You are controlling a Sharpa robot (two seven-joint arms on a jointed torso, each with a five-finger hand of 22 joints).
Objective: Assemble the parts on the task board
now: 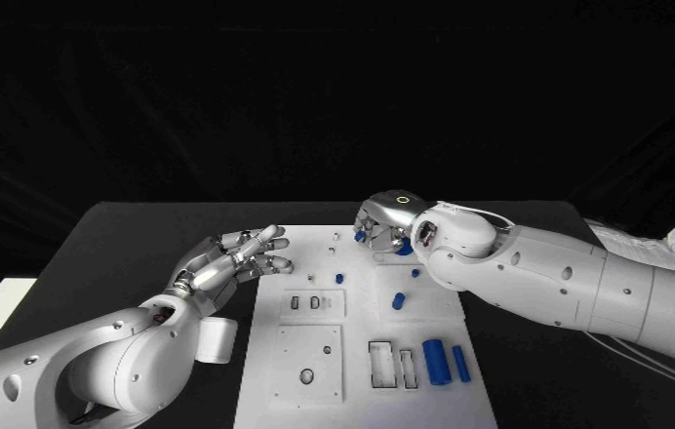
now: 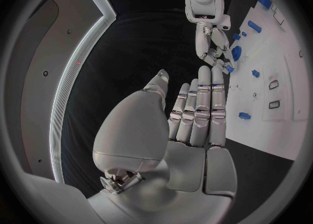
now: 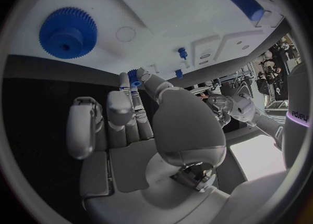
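**Right hand carries a small blue part at the board's far edge**

Black table [image 1: 140, 244] and black backdrop frame your workspace, with the white task board [image 1: 359, 390] lying in the middle of the table. Your right hand [image 1: 382, 226] hovers over the board's far edge, toward the far right corner, fingers curled downward. In the right wrist view a small blue part [image 3: 133, 76] sits pinched between the thumb and a fingertip [image 3: 125, 81], so that hand has hold of it while the other fingers stay loosely bent. A blue gear [image 3: 68, 32] already lies on the board close beside this hand.

Your left hand [image 1: 232, 258] floats just off the board's left edge, fingers straight and spread, holding nothing.

Elsewhere on the board, two long blue pins [image 1: 446, 362] lie side by side near the right edge toward the near end, a short blue peg [image 1: 398, 300] lies loose in the middle, and another small peg [image 1: 339, 278] stands closer to the left.

My reading: you are mid-placement, with the pinched part on its way to a small pin toward the board's far left. Which pin it belongs on cannot be told. The next move calls for lining the part upright over its pin and lowering it straight, keeping the pinch firm until it seats. The gear sits close, so mind your fingers brushing it.
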